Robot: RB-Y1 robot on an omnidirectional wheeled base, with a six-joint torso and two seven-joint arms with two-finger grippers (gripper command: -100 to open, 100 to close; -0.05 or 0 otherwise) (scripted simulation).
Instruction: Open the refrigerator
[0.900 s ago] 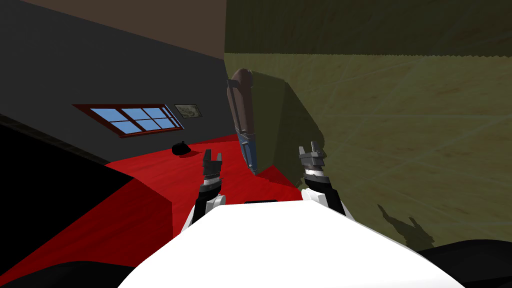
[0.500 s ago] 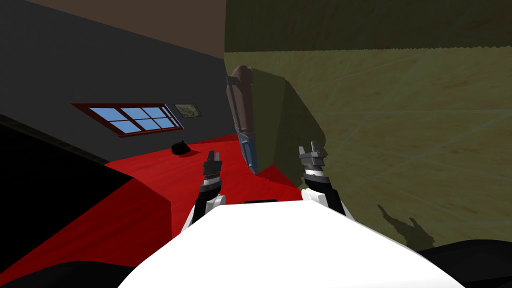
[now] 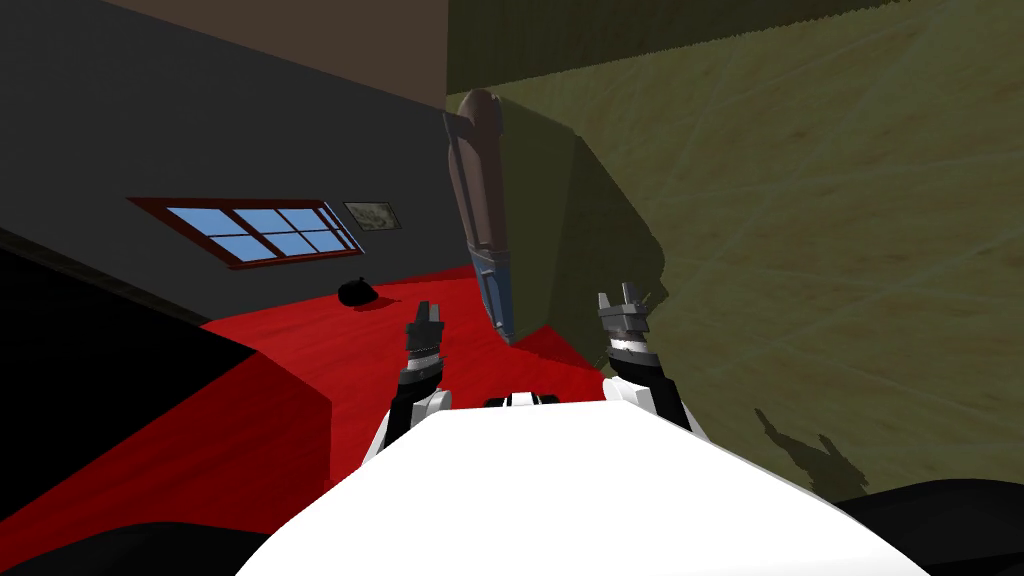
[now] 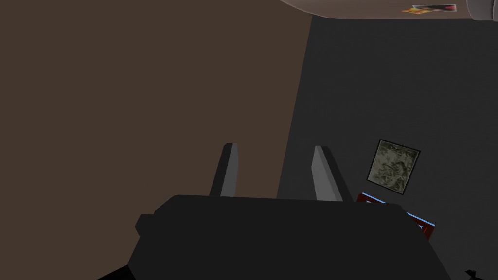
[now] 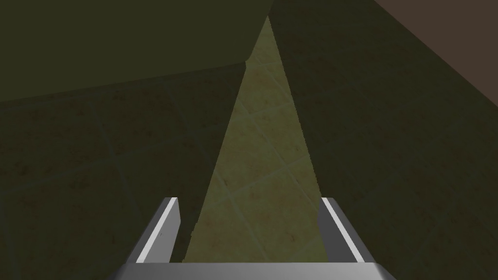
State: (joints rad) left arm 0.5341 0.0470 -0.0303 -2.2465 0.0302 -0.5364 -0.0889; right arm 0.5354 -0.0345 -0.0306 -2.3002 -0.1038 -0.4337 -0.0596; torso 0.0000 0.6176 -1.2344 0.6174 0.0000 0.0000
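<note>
While the refrigerator [image 3: 480, 200] stands upright, edge-on, left end effector [image 4: 274, 147] gapes narrow, right end effector [image 5: 249, 200] wide.

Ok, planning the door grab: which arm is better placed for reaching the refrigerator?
Left, probably. The left pincer sits nearer the refrigerator ahead; the right pincer faces the olive tiled wall.

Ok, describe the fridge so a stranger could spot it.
Find the corner where the dark grey wall meets the olive tiled wall. The refrigerator stands there on the red floor: tall, round-topped, brownish above and blue below.
</note>
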